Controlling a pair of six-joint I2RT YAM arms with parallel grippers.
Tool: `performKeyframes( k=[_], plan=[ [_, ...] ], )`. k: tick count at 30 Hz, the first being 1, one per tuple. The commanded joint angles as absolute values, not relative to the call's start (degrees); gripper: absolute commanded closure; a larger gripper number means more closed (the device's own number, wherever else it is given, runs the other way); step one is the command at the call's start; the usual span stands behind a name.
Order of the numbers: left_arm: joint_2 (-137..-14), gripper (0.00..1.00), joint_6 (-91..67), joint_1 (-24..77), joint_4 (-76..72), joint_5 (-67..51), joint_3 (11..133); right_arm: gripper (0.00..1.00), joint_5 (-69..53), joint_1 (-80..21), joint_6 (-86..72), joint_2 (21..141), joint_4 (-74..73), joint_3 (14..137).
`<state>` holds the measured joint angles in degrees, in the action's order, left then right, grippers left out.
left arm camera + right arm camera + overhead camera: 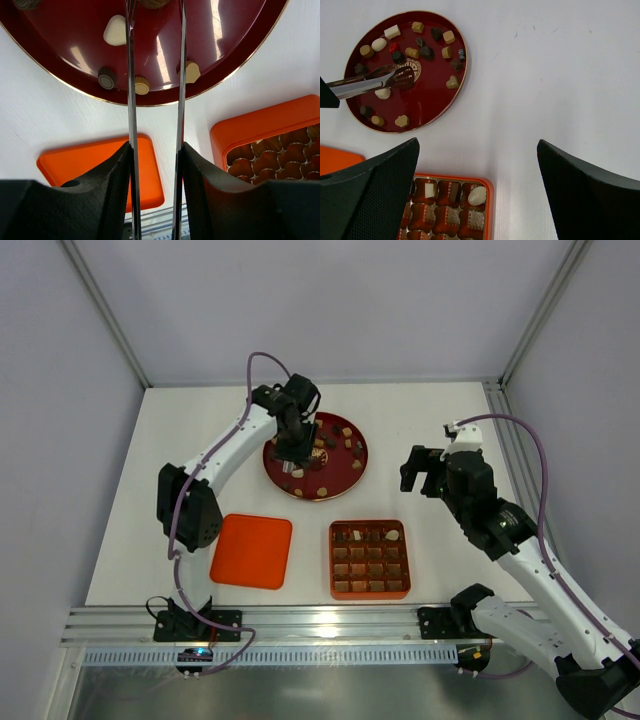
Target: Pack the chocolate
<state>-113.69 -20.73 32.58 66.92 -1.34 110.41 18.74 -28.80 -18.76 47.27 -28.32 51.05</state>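
The chocolate [449, 37], likely light, slick and easily marked, lies mostly on the far red plate [430, 100], a few pieces in the near tray [250, 125], so the tongs [360, 85], blades slightly apart in the left gripper [156, 160], should pinch one piece gently across its sides.

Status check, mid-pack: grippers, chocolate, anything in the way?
Left gripper clamped on tongs over plate. Right gripper open, empty. Chocolate mostly on plate, few pieces in tray. Lid lies apart, nothing blocking tray.
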Motion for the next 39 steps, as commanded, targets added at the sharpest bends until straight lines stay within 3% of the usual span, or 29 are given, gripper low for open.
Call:
performKeyframes(
  k=[1,39],
  plan=[
    [-110.4,0.57,-19.5,32.8,67.9,-1.2,112.1,0.0,19.5,-28.8,-18.9,47.0,-26.9,52.3],
    [-115.1,0.63,-13.3,33.9,72.3,-2.6,114.6,0.0,20.2,-28.8,-18.8,46.3,-27.5,52.4]
  ],
)
